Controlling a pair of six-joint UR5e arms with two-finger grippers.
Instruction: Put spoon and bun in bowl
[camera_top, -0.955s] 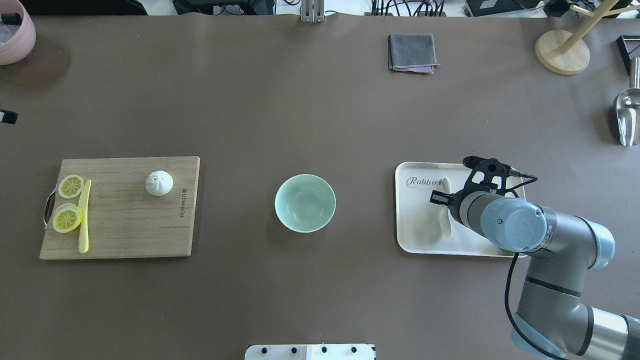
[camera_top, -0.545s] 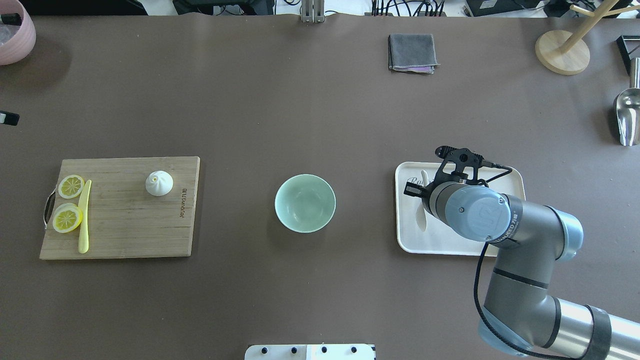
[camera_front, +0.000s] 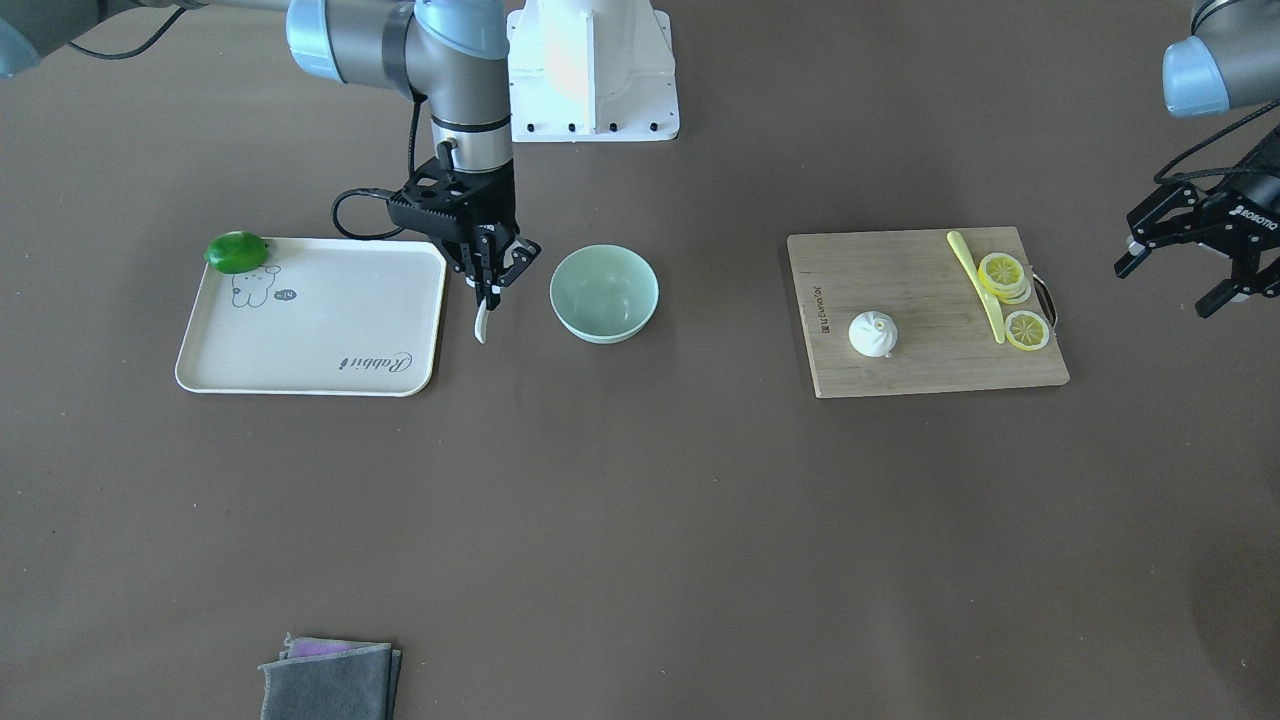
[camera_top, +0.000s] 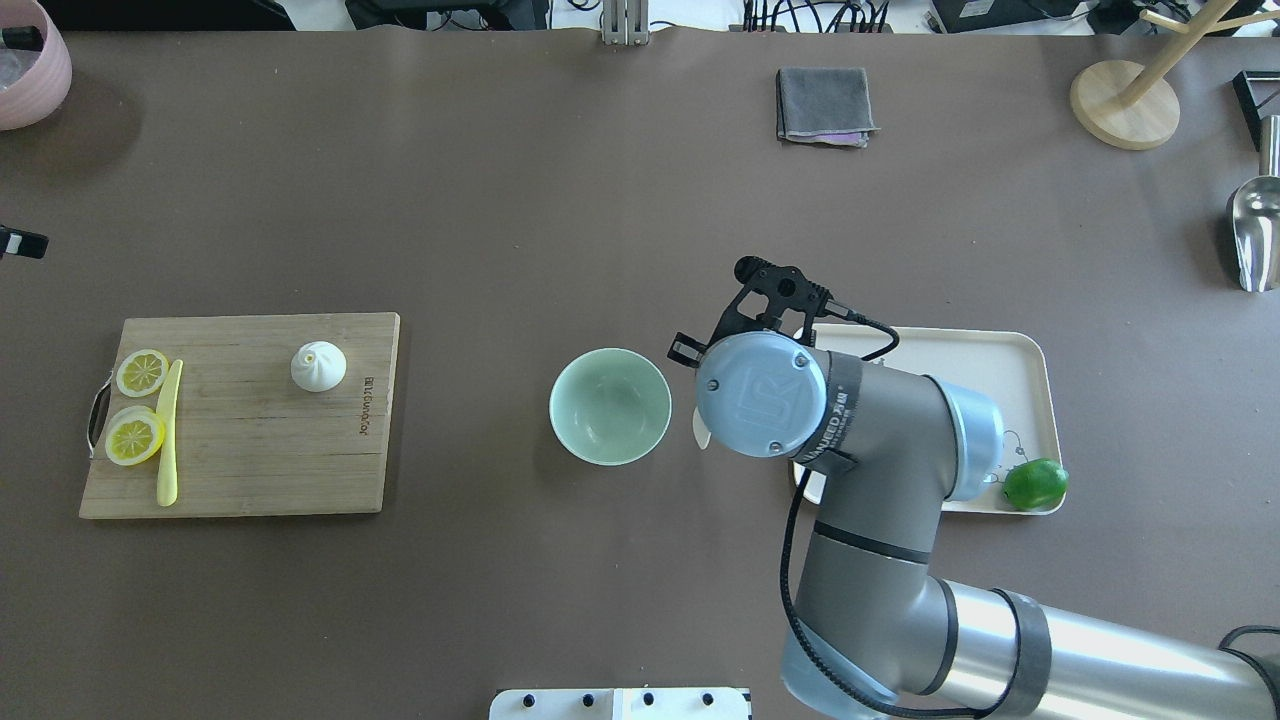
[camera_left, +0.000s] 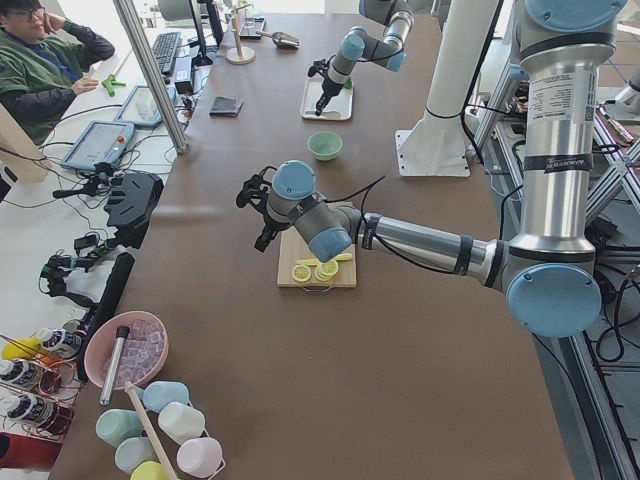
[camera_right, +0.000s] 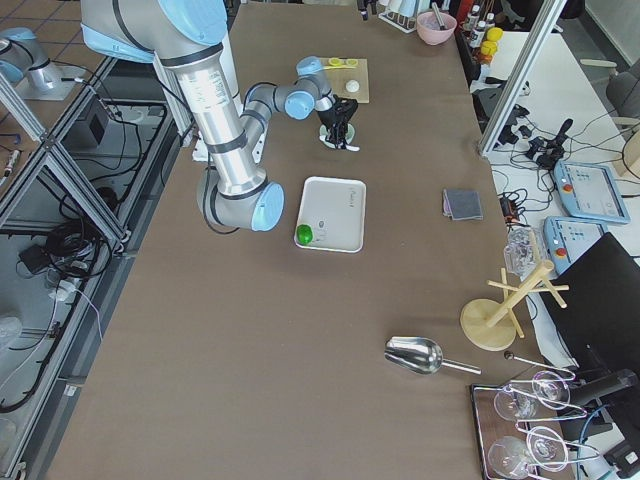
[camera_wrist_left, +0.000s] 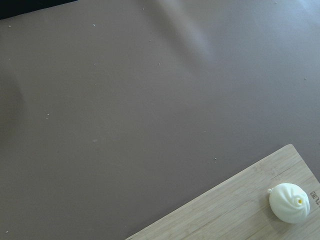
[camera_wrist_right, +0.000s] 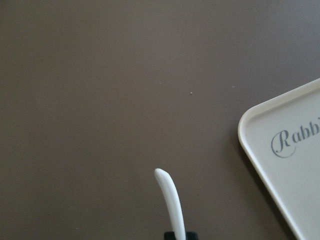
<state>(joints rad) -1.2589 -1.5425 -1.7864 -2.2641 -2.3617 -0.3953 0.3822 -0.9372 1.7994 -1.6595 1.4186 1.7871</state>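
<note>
My right gripper (camera_front: 490, 288) is shut on the white spoon (camera_front: 481, 326), which hangs down from it just above the table, between the cream tray (camera_front: 310, 330) and the mint-green bowl (camera_front: 604, 293). In the overhead view my wrist hides the gripper and only a tip of the spoon (camera_top: 702, 428) shows, right of the empty bowl (camera_top: 610, 406). The right wrist view shows the spoon's handle (camera_wrist_right: 169, 200). The white pleated bun (camera_top: 318, 366) sits on the wooden cutting board (camera_top: 250, 450). My left gripper (camera_front: 1175, 283) is open and empty, off the board's outer side.
Two lemon slices (camera_top: 140, 372) and a pale-yellow knife (camera_top: 168, 430) lie on the board's left part. A green lime (camera_top: 1035, 484) rests at the tray's (camera_top: 960, 350) corner. A grey cloth (camera_top: 825, 105), a wooden stand (camera_top: 1125, 100) and a metal scoop (camera_top: 1255, 230) are at the far side.
My right arm has moved left off the tray with the spoon in its gripper, to just right of the bowl. The lime has come into view.
</note>
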